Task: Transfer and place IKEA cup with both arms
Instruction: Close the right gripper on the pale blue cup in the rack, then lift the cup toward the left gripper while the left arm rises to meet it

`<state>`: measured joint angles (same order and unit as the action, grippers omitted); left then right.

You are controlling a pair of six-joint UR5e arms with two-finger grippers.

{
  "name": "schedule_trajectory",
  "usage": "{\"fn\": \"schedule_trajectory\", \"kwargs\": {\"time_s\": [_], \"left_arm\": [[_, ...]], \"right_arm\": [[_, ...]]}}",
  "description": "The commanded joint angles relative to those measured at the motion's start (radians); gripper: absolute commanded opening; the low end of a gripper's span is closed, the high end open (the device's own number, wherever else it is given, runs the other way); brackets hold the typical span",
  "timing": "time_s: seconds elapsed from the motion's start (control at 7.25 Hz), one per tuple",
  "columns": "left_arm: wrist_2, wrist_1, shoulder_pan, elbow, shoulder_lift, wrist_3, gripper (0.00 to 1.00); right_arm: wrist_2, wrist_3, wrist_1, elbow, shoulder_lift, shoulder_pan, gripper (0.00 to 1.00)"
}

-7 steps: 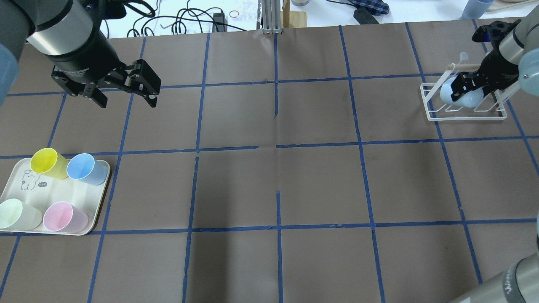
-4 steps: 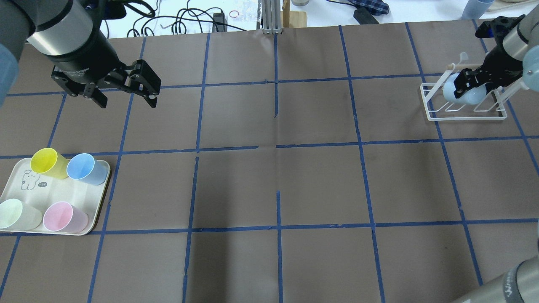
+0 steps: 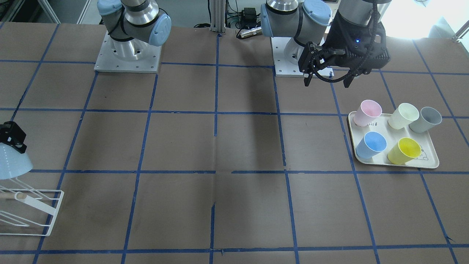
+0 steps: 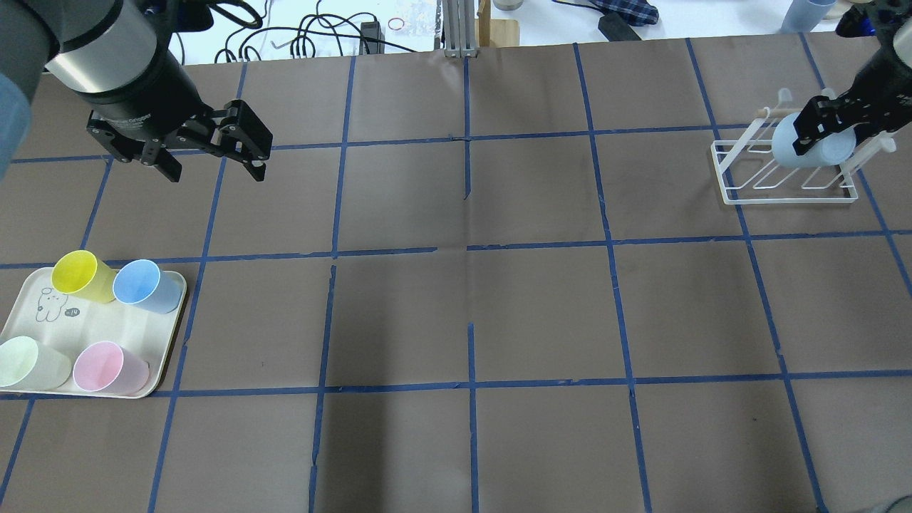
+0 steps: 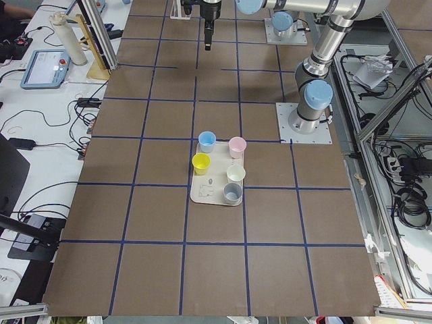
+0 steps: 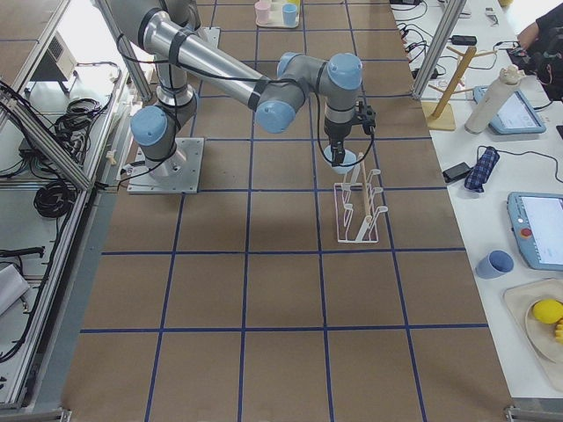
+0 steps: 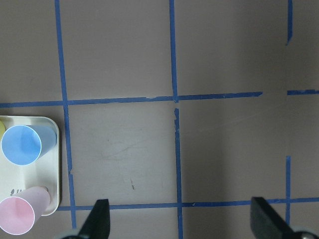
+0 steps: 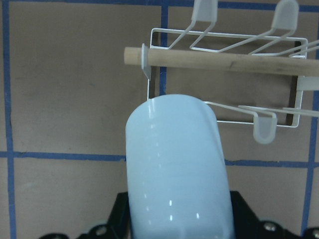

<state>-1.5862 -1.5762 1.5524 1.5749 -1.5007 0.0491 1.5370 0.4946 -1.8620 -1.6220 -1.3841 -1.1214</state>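
Observation:
The pale sky-blue IKEA cup is held by my right gripper, shut on it, just above the white wire rack at the far right. In the right wrist view the cup points toward the rack's wooden bar. In the front view the cup hangs above the rack, clear of it. My left gripper is open and empty, high over the table beyond the tray; its fingertips frame bare table.
A cream tray at the near left holds a yellow cup, a deeper blue cup, a pink cup, a pale green cup and a grey cup. Cables lie past the far edge.
My right gripper has lifted the pale blue cup and carried it rightward and toward the far edge over the rack. My left arm has not moved.

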Motion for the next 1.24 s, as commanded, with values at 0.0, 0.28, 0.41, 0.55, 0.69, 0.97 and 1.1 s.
{"fn": "schedule_trajectory", "kwargs": {"time_s": [0.0, 0.28, 0.41, 0.55, 0.69, 0.97, 1.1], "left_arm": [[0.003, -0.002, 0.000, -0.006, 0.000, 0.000, 1.00], [0.067, -0.024, -0.009, 0.007, 0.008, 0.000, 1.00], [0.071, -0.077, -0.030, 0.008, 0.026, 0.009, 1.00], [0.072, -0.132, -0.069, 0.010, 0.037, 0.067, 1.00], [0.121, -0.186, -0.131, 0.010, 0.037, 0.139, 1.00], [0.242, -0.229, -0.266, 0.048, 0.039, 0.263, 1.00], [0.312, -0.228, -0.308, 0.083, 0.037, 0.303, 1.00]], "right_arm": [[-0.015, -0.005, 0.119, 0.004, -0.071, -0.008, 0.57], [-0.069, -0.001, 0.215, 0.004, -0.104, -0.064, 0.57], [-0.134, -0.002, 0.268, 0.004, -0.125, -0.087, 0.56], [-0.273, -0.008, 0.303, 0.004, -0.131, -0.093, 0.57], [-0.370, -0.004, 0.338, 0.002, -0.128, -0.106, 0.56], [-0.600, -0.023, 0.484, 0.002, -0.128, -0.127, 0.52], [-0.723, -0.030, 0.551, 0.002, -0.131, -0.127, 0.48]]}}
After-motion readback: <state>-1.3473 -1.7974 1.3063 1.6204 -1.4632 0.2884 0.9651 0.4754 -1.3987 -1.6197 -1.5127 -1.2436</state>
